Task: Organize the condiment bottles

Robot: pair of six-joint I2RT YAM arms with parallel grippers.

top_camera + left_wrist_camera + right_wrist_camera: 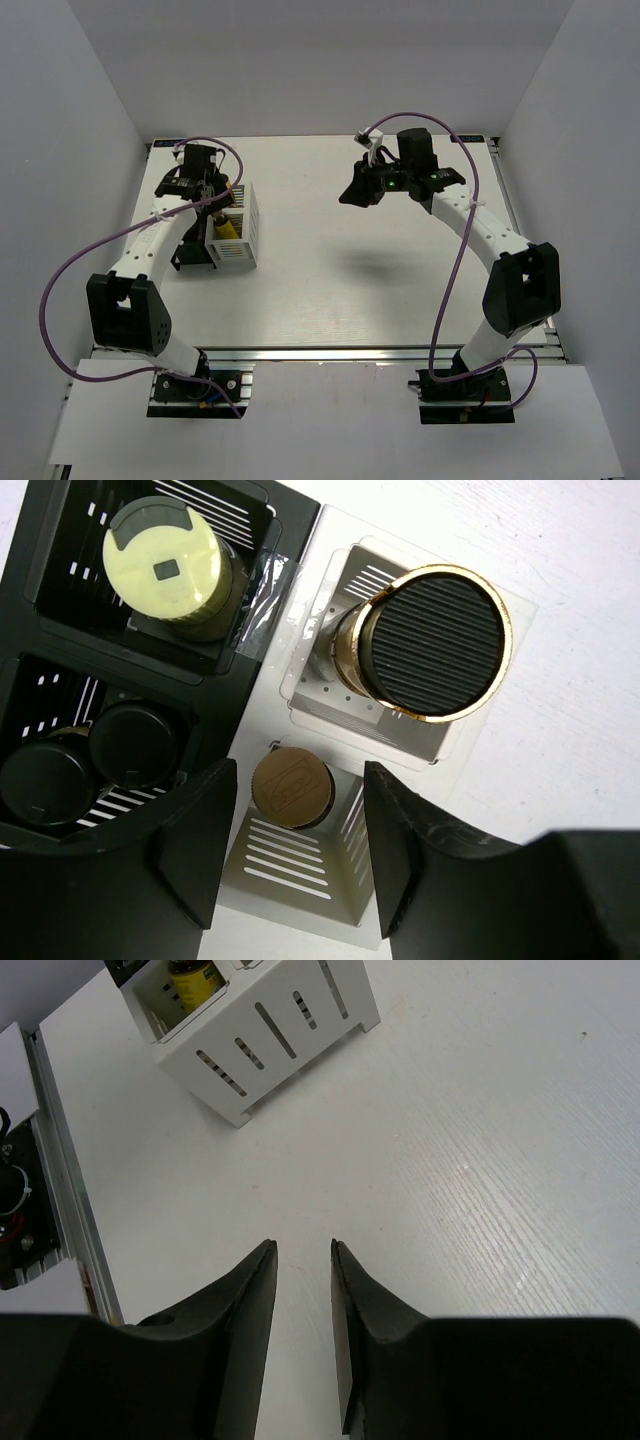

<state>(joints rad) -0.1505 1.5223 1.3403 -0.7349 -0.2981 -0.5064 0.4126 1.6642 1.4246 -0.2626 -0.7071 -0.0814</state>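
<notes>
Over white slatted box point(290, 880): left gripper point(300, 770) parted, straddling tan-capped bottle point(290, 787) standing in its cell.
Could clip amber bottle point(430, 645) just beside, or pinch cap off-centre and tip it; right gripper point(301, 1247) narrowly parted, empty.

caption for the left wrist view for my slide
Left arm's open jaws flank the tan-capped bottle in the white box, amber bottle alongside.
</notes>
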